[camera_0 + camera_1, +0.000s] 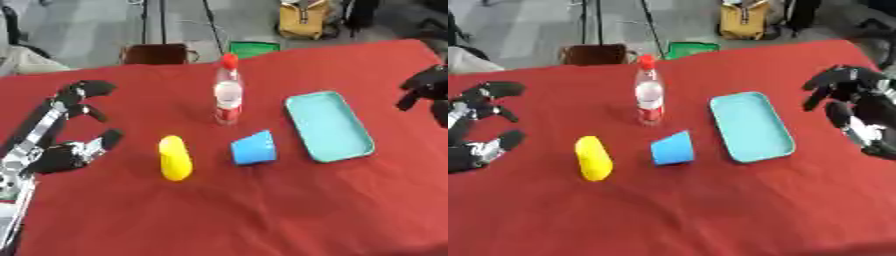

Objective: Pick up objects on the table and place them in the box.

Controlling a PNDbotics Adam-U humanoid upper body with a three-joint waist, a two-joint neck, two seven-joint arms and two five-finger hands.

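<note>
On the red tablecloth (262, 210) stands a clear bottle (227, 92) with a red cap and red label, upright at centre. In front of it a yellow oblong object (175, 157) lies on the cloth, and a blue cup (254, 148) lies on its side to its right. A shallow teal box (328, 125) sits right of the cup, with nothing in it. My left hand (66, 132) hovers open at the left, well apart from the yellow object. At the right edge my right hand (850, 107) is open, beside the box, holding nothing.
Beyond the table's far edge are a brown chair (157, 52), a green item (254, 47) and a yellow bag (306, 20) on the grey floor. The cloth's front third carries nothing.
</note>
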